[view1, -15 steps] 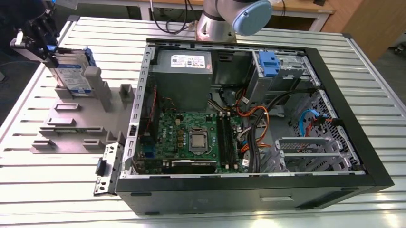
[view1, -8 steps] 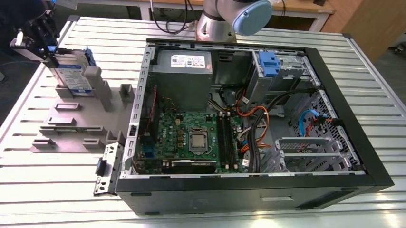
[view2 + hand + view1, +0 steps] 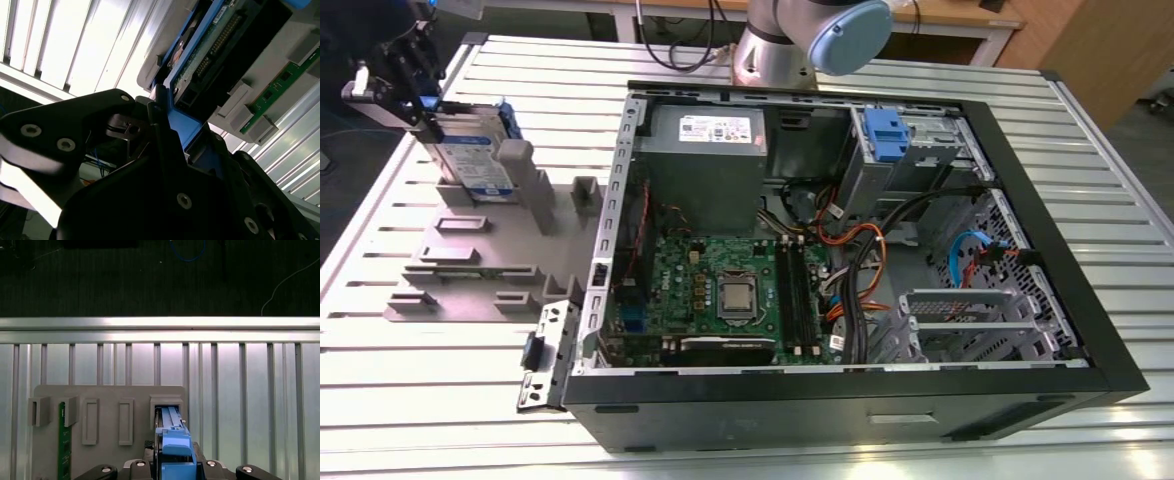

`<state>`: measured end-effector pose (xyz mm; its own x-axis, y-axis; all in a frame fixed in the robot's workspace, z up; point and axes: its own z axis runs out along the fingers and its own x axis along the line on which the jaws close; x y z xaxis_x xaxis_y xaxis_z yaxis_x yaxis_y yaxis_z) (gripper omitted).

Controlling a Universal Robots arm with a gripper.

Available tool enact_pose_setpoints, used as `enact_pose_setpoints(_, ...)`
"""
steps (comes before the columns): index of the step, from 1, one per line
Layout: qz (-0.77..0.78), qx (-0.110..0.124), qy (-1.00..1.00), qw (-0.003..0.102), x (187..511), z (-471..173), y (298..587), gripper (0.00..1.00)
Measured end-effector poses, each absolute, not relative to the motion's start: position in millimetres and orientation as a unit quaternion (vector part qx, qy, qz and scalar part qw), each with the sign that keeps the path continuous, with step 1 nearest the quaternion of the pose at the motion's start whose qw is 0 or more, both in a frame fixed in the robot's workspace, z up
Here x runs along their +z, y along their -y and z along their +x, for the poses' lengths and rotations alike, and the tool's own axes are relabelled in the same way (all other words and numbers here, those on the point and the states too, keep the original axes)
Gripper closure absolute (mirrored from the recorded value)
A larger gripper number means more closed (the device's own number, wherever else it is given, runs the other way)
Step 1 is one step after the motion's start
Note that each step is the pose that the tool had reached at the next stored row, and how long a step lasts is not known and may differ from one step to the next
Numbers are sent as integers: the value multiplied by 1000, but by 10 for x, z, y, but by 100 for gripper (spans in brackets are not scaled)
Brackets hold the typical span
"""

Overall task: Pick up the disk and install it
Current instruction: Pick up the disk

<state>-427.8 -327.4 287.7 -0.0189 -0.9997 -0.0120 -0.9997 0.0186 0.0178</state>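
The disk [image 3: 470, 160] stands on edge in a slot of the grey holder block [image 3: 480, 265] at the exterior view's left, silver with a white-and-blue label and a blue carrier frame. My gripper [image 3: 416, 95] sits over its top edge, and the jaws press on the blue frame from both sides. In the first wrist view the disk [image 3: 172, 440] rises from its slot between my fingers [image 3: 145, 465]. The second wrist view shows the disk's [image 3: 220, 35] green circuit side and a black finger [image 3: 160, 150] against the blue frame.
An open computer case [image 3: 1067, 300] lies in the middle of the slatted table, with a metal drive bay and blue latch [image 3: 886, 135] at its far side, a grey power-supply box [image 3: 704, 130] and orange cables. A green memory stick [image 3: 62, 450] stands in another holder slot.
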Motion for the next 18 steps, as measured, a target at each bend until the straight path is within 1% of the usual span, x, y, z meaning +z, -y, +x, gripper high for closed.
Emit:
enact_pose_setpoints(3, 700, -11, 714, 2, 2876, -4278, 3274, 62)
enact_pose_setpoints(4, 700, -11, 714, 2, 2876, -4278, 3274, 56)
enact_pose_setpoints(10, 700, -11, 714, 2, 2876, -4278, 3274, 56)
enact_pose_setpoints(12, 700, -11, 714, 2, 2877, -4278, 3274, 58)
enact_pose_setpoints(13, 700, -11, 714, 2, 2877, -4279, 3274, 64)
enact_pose_setpoints(18, 700, -11, 714, 2, 2877, -4278, 3274, 64)
